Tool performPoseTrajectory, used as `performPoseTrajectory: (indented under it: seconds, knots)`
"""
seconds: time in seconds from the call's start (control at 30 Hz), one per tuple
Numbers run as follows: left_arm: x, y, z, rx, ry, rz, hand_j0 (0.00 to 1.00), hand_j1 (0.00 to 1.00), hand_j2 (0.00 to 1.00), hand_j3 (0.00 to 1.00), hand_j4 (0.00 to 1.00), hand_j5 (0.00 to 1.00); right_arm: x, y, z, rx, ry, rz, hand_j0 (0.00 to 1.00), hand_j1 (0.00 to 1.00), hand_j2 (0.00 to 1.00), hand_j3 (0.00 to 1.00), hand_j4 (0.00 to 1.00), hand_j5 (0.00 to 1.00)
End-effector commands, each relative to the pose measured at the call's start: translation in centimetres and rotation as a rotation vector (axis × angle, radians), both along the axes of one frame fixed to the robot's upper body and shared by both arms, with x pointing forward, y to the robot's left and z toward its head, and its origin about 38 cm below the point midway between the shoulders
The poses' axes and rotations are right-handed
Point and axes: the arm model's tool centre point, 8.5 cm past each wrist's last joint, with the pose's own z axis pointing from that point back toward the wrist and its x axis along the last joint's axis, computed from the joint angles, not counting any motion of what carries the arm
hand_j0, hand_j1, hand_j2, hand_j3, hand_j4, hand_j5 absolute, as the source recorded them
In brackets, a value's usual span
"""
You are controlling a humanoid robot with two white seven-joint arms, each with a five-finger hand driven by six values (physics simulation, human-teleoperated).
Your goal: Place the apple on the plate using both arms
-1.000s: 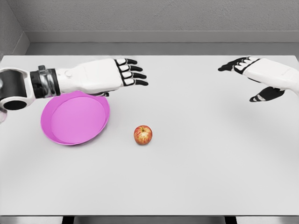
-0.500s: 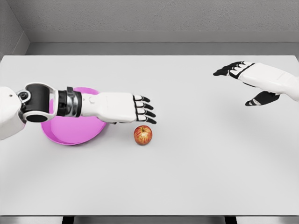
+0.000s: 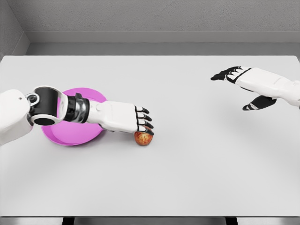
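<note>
Just right of the plate (image 3: 65,139), the left hand (image 3: 125,118) lay palm-down over the apple (image 3: 143,138), fingers draped on its top though not closed around it. The right hand (image 3: 248,82) hovered well apart, fingers spread, above the table (image 3: 197,168).

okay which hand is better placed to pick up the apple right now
The left hand. Its fingertips already lie over the top of the apple, and the pink plate sits right beneath its forearm. The right hand hovers open, far off near the table's right edge.
</note>
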Motion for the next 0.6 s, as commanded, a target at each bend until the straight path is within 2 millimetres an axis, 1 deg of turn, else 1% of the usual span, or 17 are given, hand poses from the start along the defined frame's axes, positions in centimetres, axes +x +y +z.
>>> performPoseTrajectory:
  seconds: [0.0,0.23,0.37,0.43,0.57]
  knots:
    - [-0.1,-0.4,-0.1,0.012,0.005,-0.005,1.0,1.0,1.0,1.0,1.0,1.0,0.0,0.0,0.0,0.005,0.001,-0.001,1.0,1.0,1.0,1.0,1.0,1.0]
    - [-0.3,-2.2,0.0,-0.014,0.008,-0.036,1.0,1.0,1.0,1.0,1.0,1.0,-0.1,0.0,-0.2,0.003,0.007,-0.001,1.0,1.0,1.0,1.0,1.0,1.0]
    - [-0.3,-2.1,0.0,-0.002,0.006,-0.036,1.0,1.0,1.0,1.0,1.0,1.0,-0.1,0.0,-0.2,0.004,0.008,-0.002,1.0,1.0,1.0,1.0,1.0,1.0]
    - [-0.4,-2.1,-0.4,0.052,0.015,-0.034,1.0,1.0,1.0,1.0,1.0,1.0,-0.1,0.0,-0.2,0.005,0.007,0.0,1.0,1.0,1.0,1.0,1.0,1.0]
    - [-0.3,-2.3,-0.4,0.07,0.016,-0.036,1.0,1.0,1.0,1.0,1.0,1.0,-0.1,0.0,-0.2,0.005,0.007,0.0,1.0,1.0,1.0,1.0,1.0,1.0]
